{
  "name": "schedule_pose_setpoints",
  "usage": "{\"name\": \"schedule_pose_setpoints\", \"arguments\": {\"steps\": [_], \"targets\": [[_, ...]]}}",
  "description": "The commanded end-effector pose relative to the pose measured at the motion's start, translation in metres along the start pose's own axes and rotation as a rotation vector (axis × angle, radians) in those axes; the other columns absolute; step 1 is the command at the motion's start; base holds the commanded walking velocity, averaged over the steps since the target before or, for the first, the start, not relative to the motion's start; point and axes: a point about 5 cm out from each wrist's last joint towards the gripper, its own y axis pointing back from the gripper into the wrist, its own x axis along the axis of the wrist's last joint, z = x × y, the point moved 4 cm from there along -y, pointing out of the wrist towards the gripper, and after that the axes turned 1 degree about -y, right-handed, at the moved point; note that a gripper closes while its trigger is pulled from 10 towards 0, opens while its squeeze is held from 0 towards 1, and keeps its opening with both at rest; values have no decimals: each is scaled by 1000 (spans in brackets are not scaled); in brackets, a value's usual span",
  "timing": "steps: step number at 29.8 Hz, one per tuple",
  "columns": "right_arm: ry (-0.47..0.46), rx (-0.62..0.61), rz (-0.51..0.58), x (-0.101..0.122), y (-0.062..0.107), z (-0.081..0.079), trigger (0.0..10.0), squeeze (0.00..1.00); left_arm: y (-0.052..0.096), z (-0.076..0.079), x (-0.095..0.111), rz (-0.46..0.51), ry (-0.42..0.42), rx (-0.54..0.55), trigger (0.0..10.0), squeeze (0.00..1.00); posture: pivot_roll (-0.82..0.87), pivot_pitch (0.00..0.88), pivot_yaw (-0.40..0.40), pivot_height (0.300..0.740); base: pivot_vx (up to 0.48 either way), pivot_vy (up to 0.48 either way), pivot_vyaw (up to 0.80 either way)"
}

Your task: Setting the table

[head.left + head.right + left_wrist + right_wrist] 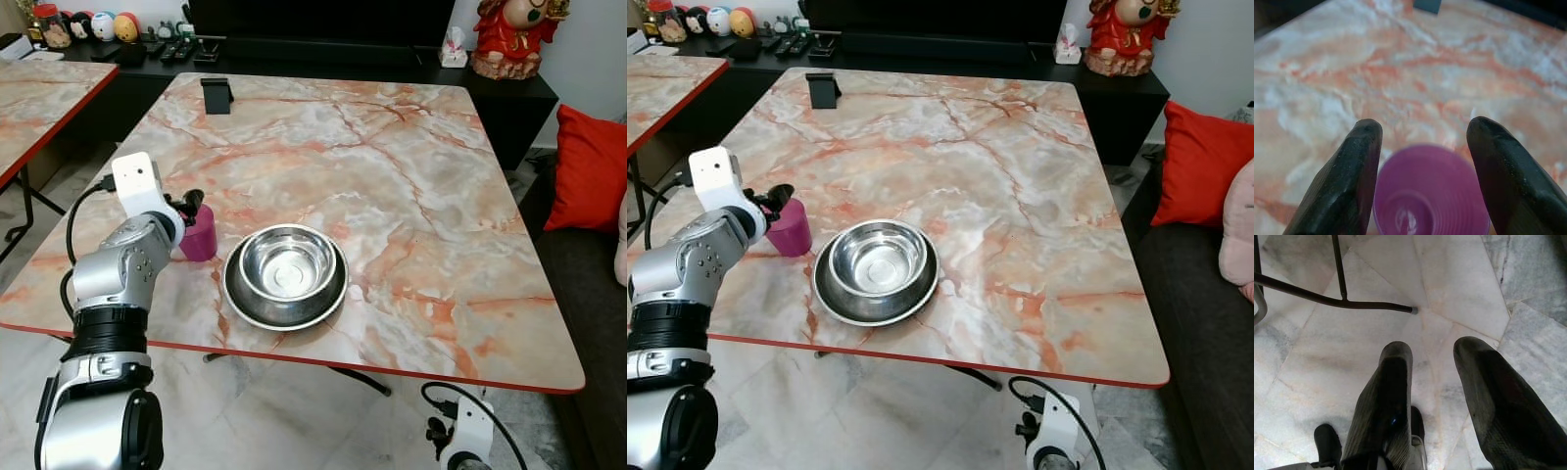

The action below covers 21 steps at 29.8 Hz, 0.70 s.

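Before me: marble-patterned table (411,186), red-edged | my left: second matching table (39,93) | behind: black cabinet (509,103), what may be a red figurine (509,37) | my right: dark sofa (588,323), red cushion (591,168) | floor (1459,279): pale marble tile

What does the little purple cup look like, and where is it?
The small purple plastic cup stands upright on the marble-patterned table, near its front left edge, just left of the shiny metal bowl and not touching it. It is open on top, looks empty, and has ridged rings inside. The left gripper has a black finger on each side of it; whether they press it is unclear.
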Motion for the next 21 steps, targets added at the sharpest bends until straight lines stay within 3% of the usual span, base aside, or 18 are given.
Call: {"name": "schedule_pose_setpoints", "arguments": {"steps": [1, 2, 3, 6, 8, 9, 10, 12, 15, 16, 17, 19, 21], "targets": [[5, -6, -30, -8, 2, 3, 10000, 0, 4, 7, 24, 108, 30, -28, 10000, 0, 44, 60, -17, 740, 0, 0, 0], [5, -5, -30, -8, 2, 3, 10000, 0, 8, 6, 41, 205, 41, -36, 10000, 0, 44, 60, -17, 740, 0, 0, 0], [5, -5, -30, -8, 2, 3, 10000, 0, 8, 6, 41, 205, 41, -36, 10000, 0, 44, 60, -17, 740, 0, 0, 0], [4, -5, -28, -7, 2, 2, 10000, 0, 16, 0, 66, 353, 38, -19, 10000, 0, 44, 66, -18, 740, 0, 0, 0], [5, -5, -28, -7, 2, 2, 10000, 0, 18, -7, 72, 395, -2, 6, 10000, 0, 45, 68, -17, 740, 0, 0, 0], [4, -5, -28, -7, 1, 2, 10000, 0, 19, -15, 75, 418, -76, 42, 10000, 0, 45, 68, -17, 740, 0, 0, 0], [4, -5, -28, -7, 1, 2, 10000, 0, 19, -15, 75, 418, -76, 42, 10000, 0, 45, 68, -17, 740, 0, 0, 0], [4, -4, -26, -7, 1, 2, 10000, 0, 21, -27, 75, 443, -232, 98, 10000, 0, 45, 69, -16, 740, 0, 0, 0], [3, -4, -25, -6, 1, 1, 10000, 0, 19, -40, 68, 426, -359, 147, 10000, 0, 46, 69, -15, 740, 0, 0, 0], [3, -4, -25, -6, 1, 1, 10000, 0, 19, -40, 68, 426, -359, 147, 10000, 0, 46, 69, -15, 740, 0, 0, 0], [3, -4, -25, -6, 1, 1, 10000, 0, 19, -52, 63, 418, -365, 175, 10000, 0, 44, 73, -14, 740, 0, 0, 0], [3, -4, -25, -6, 1, 1, 10000, 0, 20, -62, 60, 421, -368, 195, 10000, 0, 46, 71, -15, 740, 0, 0, 0], [3, -3, -25, -6, 1, 1, 10000, 0, 18, -72, 51, 388, -304, 199, 10000, 0, 47, 74, -15, 740, 0, 0, 0]]}}
